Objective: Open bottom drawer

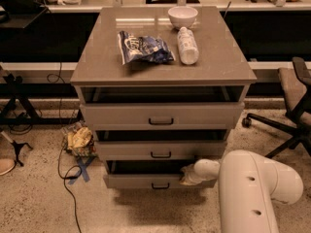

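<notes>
The bottom drawer (136,181) is the lowest, narrowest grey-beige front of three, with a small black bar handle (160,186). It stands slightly pulled out, with a dark gap above its front. My gripper (186,175) reaches from the right on a white arm (252,188) and sits at the drawer's top edge, right of the handle, its tip in the gap. The mid-sized drawer (160,150) and the top drawer (160,115) above it also stand slightly out.
On the cabinet top (97,57) lie a blue snack bag (143,47), a white bottle (187,45) and a white bowl (182,16). A crumpled bag (80,141) and cables lie on the floor at left. An office chair (291,106) stands at right.
</notes>
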{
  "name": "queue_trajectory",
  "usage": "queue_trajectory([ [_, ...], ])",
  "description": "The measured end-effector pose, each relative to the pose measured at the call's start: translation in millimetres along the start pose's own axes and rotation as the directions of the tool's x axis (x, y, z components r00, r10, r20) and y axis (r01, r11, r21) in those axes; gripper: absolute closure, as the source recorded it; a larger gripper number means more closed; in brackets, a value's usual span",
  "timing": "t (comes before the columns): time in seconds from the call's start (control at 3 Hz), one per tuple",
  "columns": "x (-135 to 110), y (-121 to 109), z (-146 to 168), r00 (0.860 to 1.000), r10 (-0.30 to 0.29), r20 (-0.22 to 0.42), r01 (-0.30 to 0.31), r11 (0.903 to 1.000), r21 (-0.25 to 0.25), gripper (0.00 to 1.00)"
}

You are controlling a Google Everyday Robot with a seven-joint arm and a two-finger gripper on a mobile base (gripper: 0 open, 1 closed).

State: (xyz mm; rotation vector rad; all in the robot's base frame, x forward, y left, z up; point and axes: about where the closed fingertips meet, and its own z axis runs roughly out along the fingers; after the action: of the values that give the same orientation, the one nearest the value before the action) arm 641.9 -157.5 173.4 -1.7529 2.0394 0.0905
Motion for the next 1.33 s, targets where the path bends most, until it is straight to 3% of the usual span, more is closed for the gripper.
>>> queue_trajectory([
  [0.67,-0.9,3.9,3.0,1.000,0.000,0.001,0.000,1.0000,-0.006,0.36],
  [1.0,-1.5,6.5,5.0,1.000,0.000,0.002,0.000,0.9999,-0.011,0.05],
  [1.33,-1.7,7.4,5.7,1.000,-0.001,0.002,0.001,0.9999,-0.012,0.00],
])
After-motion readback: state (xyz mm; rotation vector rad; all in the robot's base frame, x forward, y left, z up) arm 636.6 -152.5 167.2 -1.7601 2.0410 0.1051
